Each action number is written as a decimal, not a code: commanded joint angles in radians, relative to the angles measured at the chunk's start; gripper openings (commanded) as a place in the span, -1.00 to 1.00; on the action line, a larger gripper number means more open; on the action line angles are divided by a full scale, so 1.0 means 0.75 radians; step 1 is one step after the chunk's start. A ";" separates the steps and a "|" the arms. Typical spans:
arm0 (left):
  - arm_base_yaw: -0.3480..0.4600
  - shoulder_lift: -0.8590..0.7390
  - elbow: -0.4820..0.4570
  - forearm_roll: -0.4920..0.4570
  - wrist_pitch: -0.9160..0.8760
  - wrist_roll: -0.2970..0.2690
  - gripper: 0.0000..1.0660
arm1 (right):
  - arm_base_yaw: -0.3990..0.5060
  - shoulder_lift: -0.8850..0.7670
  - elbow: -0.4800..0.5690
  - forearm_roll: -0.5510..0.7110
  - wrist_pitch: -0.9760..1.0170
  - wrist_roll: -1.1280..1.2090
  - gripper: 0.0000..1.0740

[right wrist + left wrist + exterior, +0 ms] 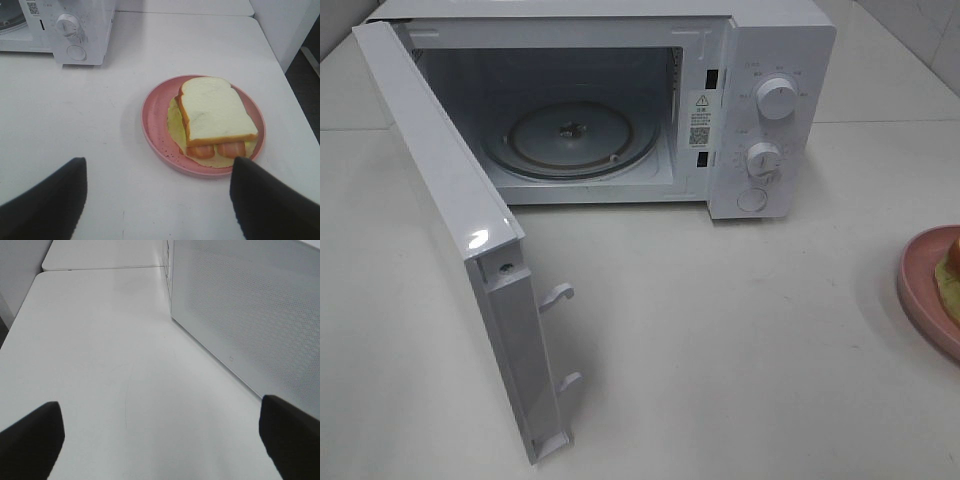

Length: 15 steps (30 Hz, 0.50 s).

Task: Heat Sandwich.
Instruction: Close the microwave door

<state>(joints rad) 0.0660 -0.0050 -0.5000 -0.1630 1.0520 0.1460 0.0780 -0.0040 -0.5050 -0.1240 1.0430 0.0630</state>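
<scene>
Reading left to right on the overhead view: microwave door (470, 250) swung fully open toward the front left, its latch hooks facing inward; cavity bare except for the glass turntable (570, 140); control panel with two knobs on the right; then a wide stretch of white surface (720, 340); pink plate (928, 295) cut off at the far right edge.

Left gripper (160, 440): jaws spread, holding nothing, hanging low beside the perforated outer face of the door, clear of it.

Right gripper (157, 200): jaws spread, empty, hovering just short of the plate. The sandwich (215, 112) lies on that plate, well apart from the microwave (75, 30).

Judgement: step in hand is picking up the load with the right arm. Better to pinch the plate rim at the near side than squeeze the soft bread; the filling overhangs there, so keep the plate level.

Room: path from plate to cavity is unobstructed. Watch the cavity's right frame and lower lip on entry. Plate sits near the surface's right edge; avoid pushing outward.
</scene>
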 commanded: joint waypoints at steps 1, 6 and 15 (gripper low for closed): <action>0.004 -0.037 0.004 0.000 -0.017 -0.004 0.95 | -0.012 -0.033 0.005 0.007 -0.005 -0.015 0.42; 0.004 -0.037 0.004 0.000 -0.017 -0.004 0.95 | -0.012 -0.033 0.005 0.007 -0.005 -0.015 0.42; 0.004 -0.037 0.004 -0.001 -0.017 -0.004 0.95 | -0.012 -0.033 0.005 0.007 -0.005 -0.015 0.42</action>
<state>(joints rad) 0.0660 -0.0050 -0.5000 -0.1630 1.0520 0.1460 0.0780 -0.0040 -0.5050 -0.1240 1.0430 0.0630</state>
